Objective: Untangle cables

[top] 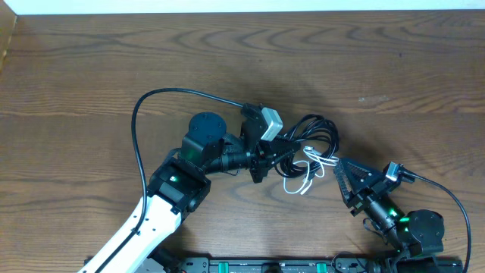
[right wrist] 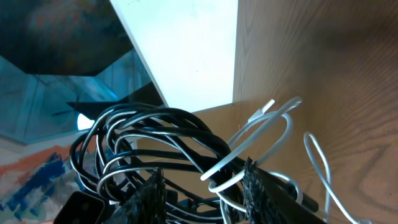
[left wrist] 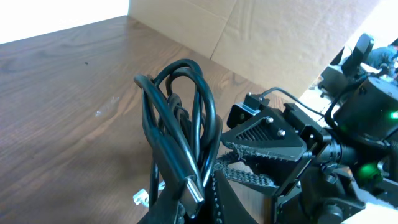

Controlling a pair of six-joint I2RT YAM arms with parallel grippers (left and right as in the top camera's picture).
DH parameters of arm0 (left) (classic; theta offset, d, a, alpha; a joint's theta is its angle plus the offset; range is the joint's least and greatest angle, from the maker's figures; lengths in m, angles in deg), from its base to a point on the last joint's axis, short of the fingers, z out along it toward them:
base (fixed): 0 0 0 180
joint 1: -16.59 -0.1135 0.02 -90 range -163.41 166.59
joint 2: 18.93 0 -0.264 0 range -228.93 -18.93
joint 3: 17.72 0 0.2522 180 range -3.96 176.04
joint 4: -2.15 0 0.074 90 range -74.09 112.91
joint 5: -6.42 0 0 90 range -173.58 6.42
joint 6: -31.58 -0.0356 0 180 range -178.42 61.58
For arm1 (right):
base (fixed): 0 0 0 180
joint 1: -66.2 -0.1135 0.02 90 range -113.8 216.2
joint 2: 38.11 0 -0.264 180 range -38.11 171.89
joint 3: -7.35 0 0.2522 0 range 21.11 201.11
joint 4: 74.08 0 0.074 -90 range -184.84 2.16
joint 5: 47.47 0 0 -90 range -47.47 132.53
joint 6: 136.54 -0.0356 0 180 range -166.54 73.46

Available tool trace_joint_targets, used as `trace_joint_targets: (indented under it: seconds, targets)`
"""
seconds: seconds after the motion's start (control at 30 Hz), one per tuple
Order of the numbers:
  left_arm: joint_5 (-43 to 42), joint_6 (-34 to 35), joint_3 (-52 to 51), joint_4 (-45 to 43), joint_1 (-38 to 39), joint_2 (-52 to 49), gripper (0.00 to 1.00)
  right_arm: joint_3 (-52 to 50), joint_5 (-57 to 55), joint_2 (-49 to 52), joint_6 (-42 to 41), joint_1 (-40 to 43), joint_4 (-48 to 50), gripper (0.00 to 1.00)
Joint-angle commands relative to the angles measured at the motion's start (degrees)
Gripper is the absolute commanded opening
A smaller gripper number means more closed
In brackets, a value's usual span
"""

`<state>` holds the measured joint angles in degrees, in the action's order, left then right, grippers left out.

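Overhead, at mid-desk [top: 91, 68], the left pincer [top: 279, 154] is pressed together on the black cables [top: 314, 136]. The white cable [top: 307, 173] lies just below that bundle, near the right pincer [top: 342, 183].

Left wrist view: the black cables [left wrist: 186, 106] loop upward with a plug end [left wrist: 193, 193] foremost. The right pincer [left wrist: 227, 149] faces them, jaws parted.

Right wrist view: the right pincer [right wrist: 202, 193] is spread, with black cables [right wrist: 143, 134] and white cable [right wrist: 261, 134] crossing ahead of its gap.

Brown wooden table [top: 91, 68], cardboard panel [left wrist: 280, 37]
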<state>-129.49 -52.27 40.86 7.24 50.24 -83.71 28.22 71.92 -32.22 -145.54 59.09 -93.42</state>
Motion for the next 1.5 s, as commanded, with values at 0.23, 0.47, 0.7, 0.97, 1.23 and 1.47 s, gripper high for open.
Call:
trace_joint_targets:
  seconds: [0.23, 0.47, 0.7, 0.97, 1.23, 1.47]
  targets:
    - [-1.0, -5.5, 0.5, 2.4, 0.1, 1.0, 0.07, 0.3, 3.1, -0.2, -2.8, -0.4, 0.9, 0.39]
    - [-5.3, -4.6, 0.5, -0.8, 0.2, 1.2, 0.07, 0.3, 3.0, -0.2, -1.4, -0.4, 0.3, 0.39]
    - [-6.2, -4.6, 0.5, -1.4, 1.6, 1.2, 0.07, 0.3, 2.0, -0.2, -1.4, -0.4, 0.0, 0.40]
    - [-6.2, -4.6, 0.5, -2.5, 5.6, 1.2, 0.07, 0.3, 1.0, -0.2, -1.5, -0.4, 0.0, 0.31]
    - [-6.1, -4.6, 0.5, -3.4, 7.1, 1.2, 0.07, 0.3, 1.6, -0.2, -1.1, -0.5, 0.0, 0.01]
    - [-5.9, -2.9, 0.5, -8.6, 3.7, 1.9, 0.07, 0.3, -12.3, -0.2, 16.0, -0.4, -16.7, 0.01]
